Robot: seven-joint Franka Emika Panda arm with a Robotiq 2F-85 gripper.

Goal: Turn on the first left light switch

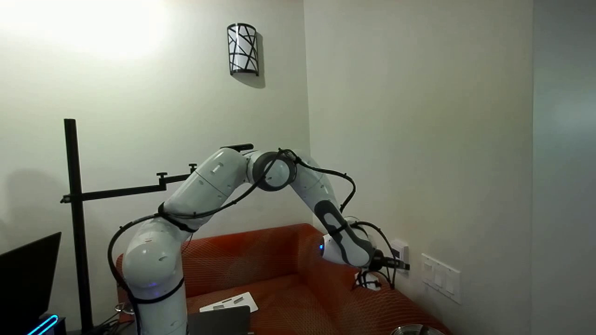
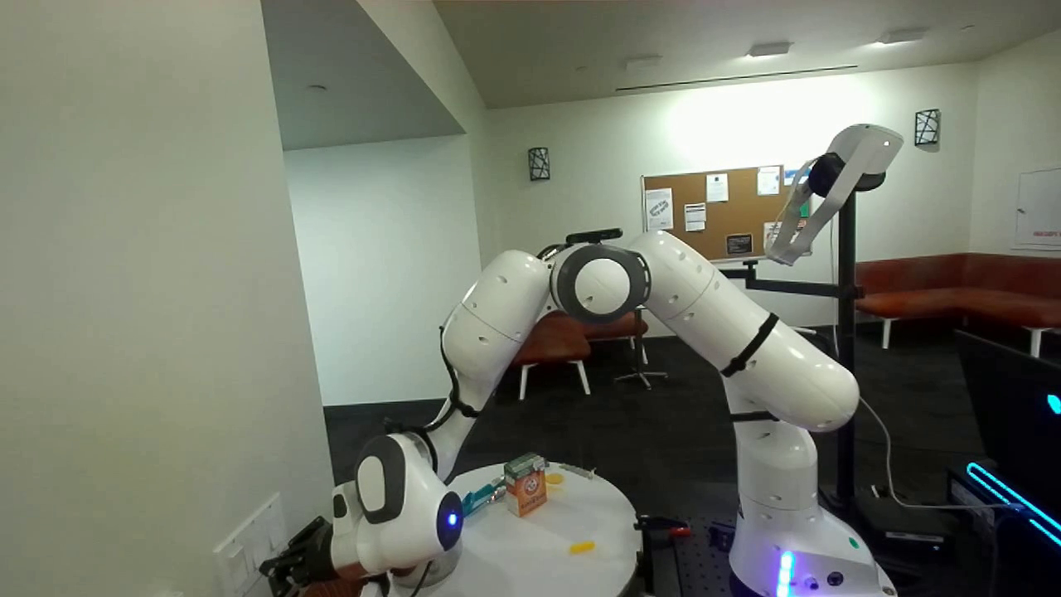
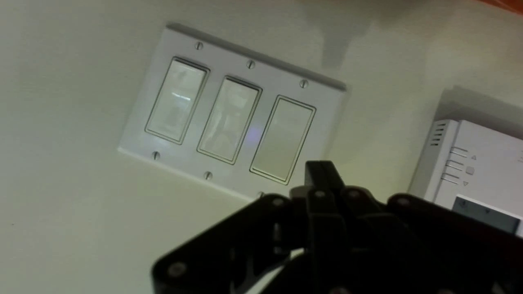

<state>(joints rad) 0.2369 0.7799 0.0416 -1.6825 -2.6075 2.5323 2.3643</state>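
Note:
A white wall plate with three rocker switches shows in an exterior view [image 1: 443,279], in an exterior view [image 2: 253,535] and in the wrist view [image 3: 132,130]. The wrist picture stands upside down. The switch nearest the thermostat, leftmost on the wall, is at right there [image 3: 283,139]. It looks duller and tilted differently from the middle switch [image 3: 229,120] and the far switch [image 3: 177,100]. My gripper [image 3: 322,164] is shut and empty, its tips pointing at the wall beside this leftmost switch; contact does not show. It also shows in both exterior views [image 1: 407,266] [image 2: 272,572].
A white thermostat [image 3: 486,163] sits on the wall beside the plate, close to my gripper; it also shows in an exterior view [image 1: 401,251]. An orange couch [image 1: 260,260] stands below along the wall. A round white table [image 2: 580,522] holds a box [image 2: 525,489] and small items.

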